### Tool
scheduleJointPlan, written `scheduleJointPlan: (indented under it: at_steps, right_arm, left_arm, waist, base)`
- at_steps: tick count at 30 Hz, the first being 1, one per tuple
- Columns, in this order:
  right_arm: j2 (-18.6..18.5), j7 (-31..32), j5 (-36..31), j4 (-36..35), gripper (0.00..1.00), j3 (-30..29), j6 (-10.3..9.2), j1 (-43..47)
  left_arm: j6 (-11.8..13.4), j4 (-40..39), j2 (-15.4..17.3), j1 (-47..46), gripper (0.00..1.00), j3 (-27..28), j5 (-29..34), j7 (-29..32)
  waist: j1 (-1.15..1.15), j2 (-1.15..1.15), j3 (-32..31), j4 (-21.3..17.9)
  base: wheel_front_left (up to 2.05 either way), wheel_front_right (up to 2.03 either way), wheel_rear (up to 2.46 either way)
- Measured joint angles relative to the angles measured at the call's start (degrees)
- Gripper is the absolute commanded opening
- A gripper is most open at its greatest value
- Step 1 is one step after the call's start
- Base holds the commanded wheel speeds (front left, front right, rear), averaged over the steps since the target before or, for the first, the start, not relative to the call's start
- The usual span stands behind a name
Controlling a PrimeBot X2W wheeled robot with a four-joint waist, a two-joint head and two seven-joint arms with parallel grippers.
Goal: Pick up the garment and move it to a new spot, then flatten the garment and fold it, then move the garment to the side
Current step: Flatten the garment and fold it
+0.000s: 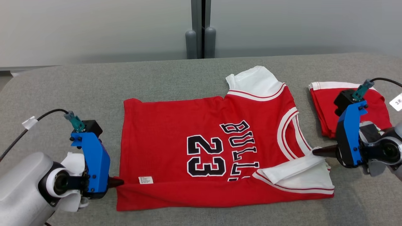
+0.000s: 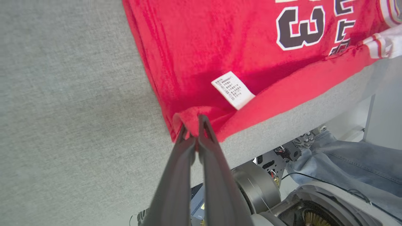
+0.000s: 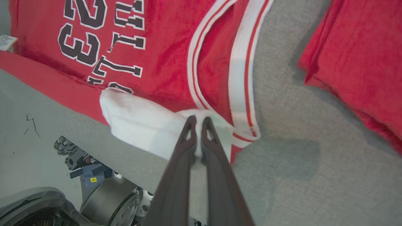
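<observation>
The garment [image 1: 204, 150] is a red basketball jersey with white sleeves, black "23" and "BULLS" lettering, lying sideways across the grey table with its near long edge folded up over itself. My left gripper [image 1: 117, 182] is shut on the red hem corner [image 2: 191, 121] near a white care label [image 2: 233, 90]. My right gripper [image 1: 315, 152] is shut on the white sleeve [image 3: 150, 125] at the jersey's shoulder end, and that sleeve is doubled over onto the red body [image 3: 157, 37].
A second red garment [image 1: 351, 103], folded, lies at the table's right [image 3: 358, 56]. The grey padded table [image 1: 94, 88] has free room at the left and back. A person's denim-clad leg [image 2: 351, 160] and the robot's base [image 3: 110, 201] show below the table's near edge.
</observation>
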Motion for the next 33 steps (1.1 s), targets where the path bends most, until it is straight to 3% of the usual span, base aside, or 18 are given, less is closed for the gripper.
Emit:
scheduleJointPlan:
  at_steps: [5, 6, 7, 8, 11, 14, 16, 21, 24, 25, 30, 33]
  right_arm:
    - [5.4, -0.8, -3.2, 8.0, 0.00, -1.5, 0.00, -3.2]
    - [6.1, -1.3, -3.7, 9.2, 0.04, -1.9, 0.00, -3.7]
    - [6.7, -2.1, -4.2, 10.1, 0.44, -2.2, 0.00, -4.0]
    - [7.4, -3.1, -4.7, 11.3, 1.00, -2.5, 0.00, -4.2]
    - [9.2, -6.3, -5.9, 13.2, 1.00, -3.2, 0.00, -4.2]
    - [9.7, -13.4, -7.8, 13.0, 1.00, -4.4, 0.00, -4.0]
    - [9.9, -20.6, -9.2, 12.2, 1.00, -5.9, 0.00, -3.0]
    - [10.1, -39.1, -12.9, 9.3, 1.00, -9.3, 0.00, 2.1]
    - [10.1, -51.8, -16.7, 8.7, 1.00, -12.7, -0.01, 5.4]
    - [10.8, -59.0, -18.2, 8.7, 1.00, -15.2, 0.00, 8.8]
    - [12.6, -63.9, -23.6, 7.4, 1.00, -21.5, 0.00, 18.3]
    - [15.5, -64.0, -28.2, 3.5, 1.00, -30.4, 0.00, 24.7]
  left_arm:
    - [-1.3, 6.8, -3.4, -1.9, 0.00, 0.8, 0.0, -1.8]
    - [-1.7, 7.8, -3.9, -2.0, 0.00, 0.8, 0.0, -2.1]
    - [-2.1, 8.8, -4.5, -2.3, 0.47, 0.9, 0.2, -2.9]
    - [-2.5, 9.9, -4.9, -2.6, 1.00, 1.0, 0.6, -3.6]
    - [-3.4, 12.3, -5.8, -2.7, 1.00, 0.8, 1.5, -5.4]
    - [-5.5, 13.2, -5.2, -2.7, 1.00, 0.8, 5.3, -10.8]
    - [-6.6, 13.2, -4.4, -2.8, 1.00, 1.5, 8.6, -17.7]
    - [-6.6, 12.3, -3.3, -0.3, 1.00, 3.7, 15.3, -35.2]
    - [-3.7, 10.2, -2.4, 2.7, 1.00, 4.7, 19.3, -45.2]
    - [-1.6, 7.8, -2.4, 5.0, 1.00, 6.0, 20.6, -51.5]
    - [6.5, 0.4, -2.0, 12.3, 1.00, 9.3, 24.1, -65.8]
    - [11.0, -3.8, -2.8, 17.7, 1.00, 10.8, 26.0, -69.2]
  waist:
    - [0.00, 0.00, 0.6, -0.2]
    - [0.00, 0.00, 0.6, -0.3]
    - [-0.01, 0.00, 0.5, -0.4]
    - [0.00, 0.00, 0.3, -0.4]
    - [-0.01, 0.00, -0.7, -0.5]
    - [-0.01, 0.00, -2.1, -0.5]
    - [-0.02, 0.00, -3.3, -0.6]
    - [-0.02, -0.02, -6.2, -0.9]
    - [-0.02, -0.02, -7.7, -1.0]
    - [-0.02, -0.02, -8.4, -1.1]
    - [-0.02, -0.02, -9.6, -0.7]
    - [-0.02, -0.02, -9.8, -0.5]
  base:
    - [0.00, 0.00, 0.00]
    - [0.00, 0.00, 0.00]
    - [0.00, 0.00, 0.00]
    - [0.00, 0.00, 0.00]
    - [0.00, 0.00, 0.00]
    - [0.00, 0.00, 0.00]
    - [0.00, 0.00, 0.00]
    - [0.00, 0.00, 0.00]
    - [0.00, 0.00, 0.00]
    - [0.00, 0.00, 0.00]
    - [0.00, 0.00, 0.00]
    - [0.00, 0.00, 0.00]
